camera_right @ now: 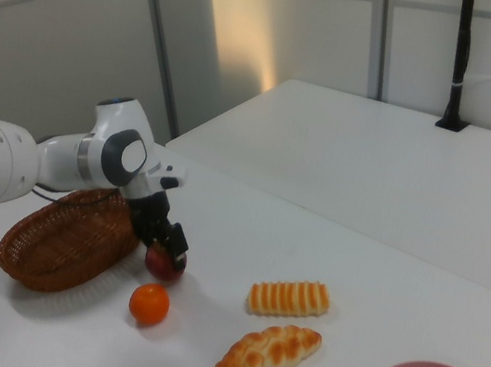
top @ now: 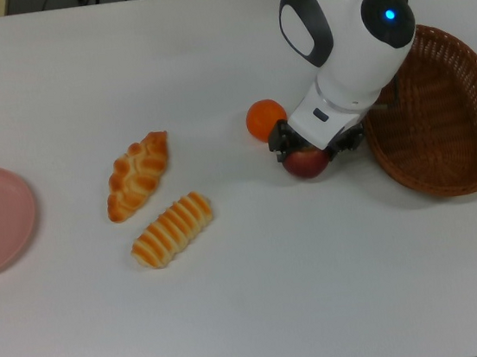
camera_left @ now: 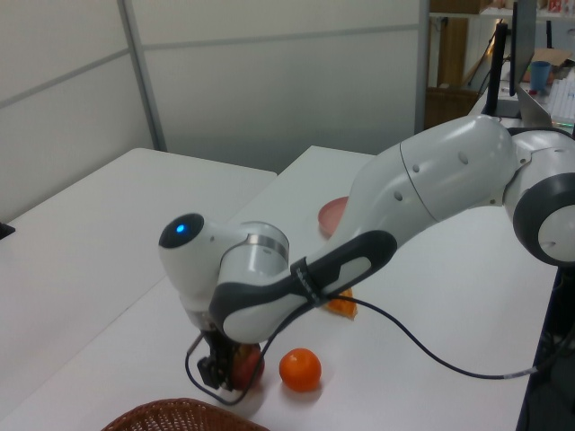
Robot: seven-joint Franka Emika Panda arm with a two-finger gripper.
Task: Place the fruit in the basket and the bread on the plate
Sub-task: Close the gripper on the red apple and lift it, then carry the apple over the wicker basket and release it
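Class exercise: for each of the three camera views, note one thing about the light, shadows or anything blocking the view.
Top view: even light on the white table, soft shadows only, and the arm hides part of the red fruit. Left view: the arm fills the foreground, blocking most of the bread. Right view: a warm patch of light falls on the back wall.

No text, label, brand, number or sign can be read anywhere in the three views, neither on the robot arm point(top: 350, 25) nor on the tabletop point(top: 238, 318) nor on the walls behind.
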